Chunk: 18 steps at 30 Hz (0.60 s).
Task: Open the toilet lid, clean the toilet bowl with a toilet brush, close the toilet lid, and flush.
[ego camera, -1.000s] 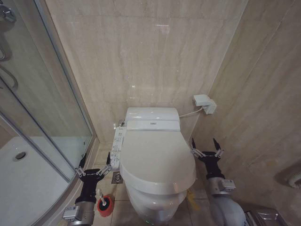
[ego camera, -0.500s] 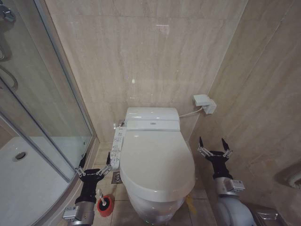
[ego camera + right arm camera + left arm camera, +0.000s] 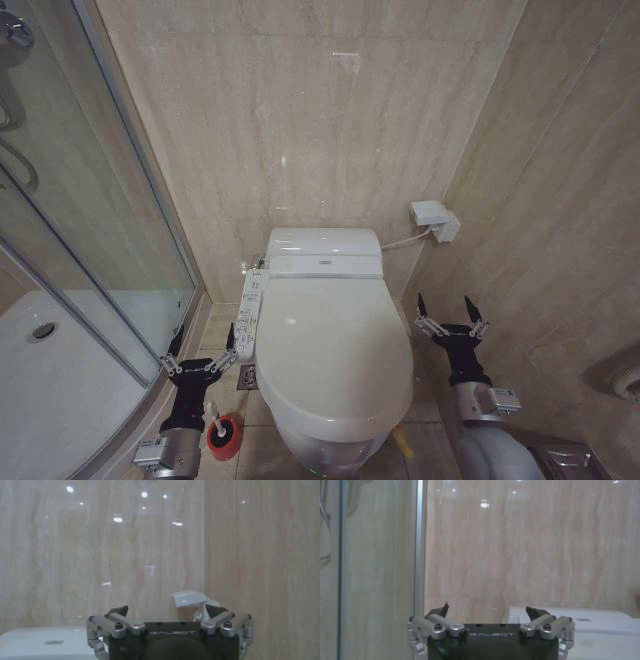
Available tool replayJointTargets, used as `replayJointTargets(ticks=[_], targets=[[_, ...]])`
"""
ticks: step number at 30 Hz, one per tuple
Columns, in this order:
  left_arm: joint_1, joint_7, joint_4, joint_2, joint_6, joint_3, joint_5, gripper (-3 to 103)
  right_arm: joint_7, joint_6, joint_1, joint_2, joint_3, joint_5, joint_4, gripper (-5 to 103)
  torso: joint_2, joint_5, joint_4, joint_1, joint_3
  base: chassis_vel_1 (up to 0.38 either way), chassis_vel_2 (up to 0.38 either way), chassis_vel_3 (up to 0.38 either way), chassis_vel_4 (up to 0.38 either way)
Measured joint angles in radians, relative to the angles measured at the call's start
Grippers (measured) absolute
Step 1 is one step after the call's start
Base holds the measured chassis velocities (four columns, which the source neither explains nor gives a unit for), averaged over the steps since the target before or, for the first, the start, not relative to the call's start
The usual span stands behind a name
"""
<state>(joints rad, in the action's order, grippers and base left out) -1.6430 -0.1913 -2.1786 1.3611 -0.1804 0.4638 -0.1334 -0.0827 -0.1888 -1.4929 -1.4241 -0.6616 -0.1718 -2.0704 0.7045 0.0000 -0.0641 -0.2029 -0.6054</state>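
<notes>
The toilet lid (image 3: 335, 340) lies shut over the toilet bowl (image 3: 318, 452), hiding the bowl's inside. A yellow tab (image 3: 402, 438) hangs at the lid's front right edge. The toilet brush (image 3: 221, 431) stands in its red cup holder on the floor, left of the bowl. My left gripper (image 3: 203, 345) hovers open just above the brush, beside the toilet's control panel (image 3: 248, 310). My right gripper (image 3: 450, 312) is open and empty to the right of the lid, clear of it. The wrist views show the left gripper (image 3: 488, 610) and the right gripper (image 3: 166, 610) open, facing the back wall.
A glass shower enclosure (image 3: 95, 250) and white shower tray (image 3: 50, 380) fill the left side. A white wall box (image 3: 436, 219) with a cable sits right of the tank. A floor drain (image 3: 248, 377) lies near the brush. A metal bin (image 3: 560, 460) stands at the lower right.
The lid's front edge has sunk the last bit onto the seat. My right gripper has drawn away from the lid's side towards the right wall. The left arm has stayed put.
</notes>
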Motion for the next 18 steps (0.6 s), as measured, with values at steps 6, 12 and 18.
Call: replayJointTargets(ticks=[6,12,18], targets=[[0.000,0.000,0.000,0.000,0.000,0.000,0.000,100,0.000,0.001,0.000,0.000,0.000,-0.001,0.000,100,0.000,0.0000,0.0000,0.000,0.000,0.000,0.000,0.000,0.000],[0.000,0.000,0.000,0.000,0.000,0.000,0.000,100,0.000,0.001,0.001,0.000,0.001,-0.001,0.000,100,0.000,0.0000,0.0000,0.000,0.000,0.000,0.000,0.000,0.000],[0.000,0.000,0.000,0.000,0.000,0.000,0.000,100,0.000,0.001,0.001,0.001,0.001,-0.001,0.000,100,0.000,0.0000,0.0000,0.000,0.000,0.000,0.000,0.000,0.000]])
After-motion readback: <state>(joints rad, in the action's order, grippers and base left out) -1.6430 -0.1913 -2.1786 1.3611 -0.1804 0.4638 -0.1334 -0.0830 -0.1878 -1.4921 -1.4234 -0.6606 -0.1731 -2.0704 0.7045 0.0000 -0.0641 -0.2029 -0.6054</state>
